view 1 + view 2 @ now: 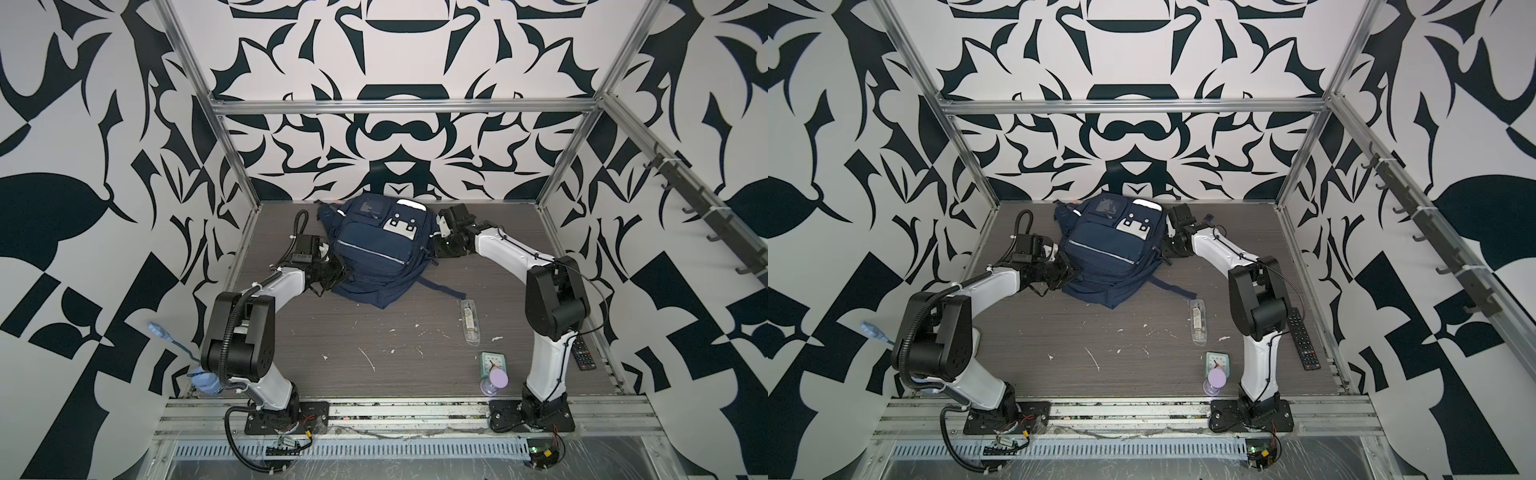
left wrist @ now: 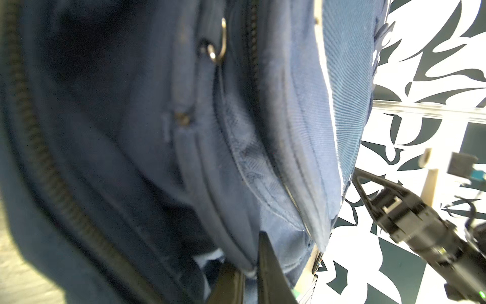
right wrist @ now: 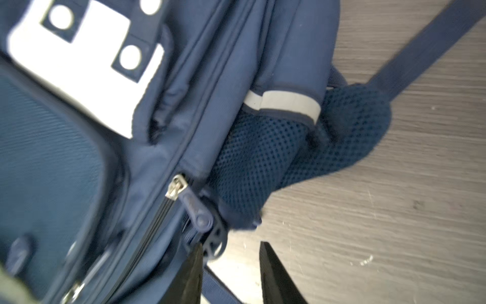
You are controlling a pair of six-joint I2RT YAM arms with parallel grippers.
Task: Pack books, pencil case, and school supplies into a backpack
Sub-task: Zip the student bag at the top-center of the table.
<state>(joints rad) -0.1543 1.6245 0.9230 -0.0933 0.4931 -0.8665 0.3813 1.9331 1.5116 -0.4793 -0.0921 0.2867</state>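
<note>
The navy backpack (image 1: pixel 374 249) lies front-up at 12 o'clock on the bench (image 1: pixel 374 345), an arm on each flank. At the bag's 8 o'clock, the left claw (image 1: pixel 337 272) has its tips nearly together, and the left wrist view shows a fold of the bag's hem pinched between them. At 3 o'clock, the right claw (image 3: pixel 231 263) stands apart with nothing in it. Bare bench shows between its tips, and the round zip pull (image 3: pixel 201 214) hangs just beside one of them.

No books and no pink pencil case show in any view, so they are probably inside the bag. The school supplies (image 1: pixel 470 322), that slim clear packet, lie out on the bench at the bag's 4 o'clock, near the end of a trailing strap (image 1: pixel 440 287).

Here's the danger. That pull is small and crowded by the mesh side pocket (image 3: pixel 263 158), so a closing claw could grab mesh or strap instead. A tug on the zip against a thin pinch of hem could slide the whole bag, and the strap might sweep the packet toward the mint-green clock (image 1: pixel 492 365) at 5 o'clock. And if the bag is zipped shut now, the packet gets left out.
</note>
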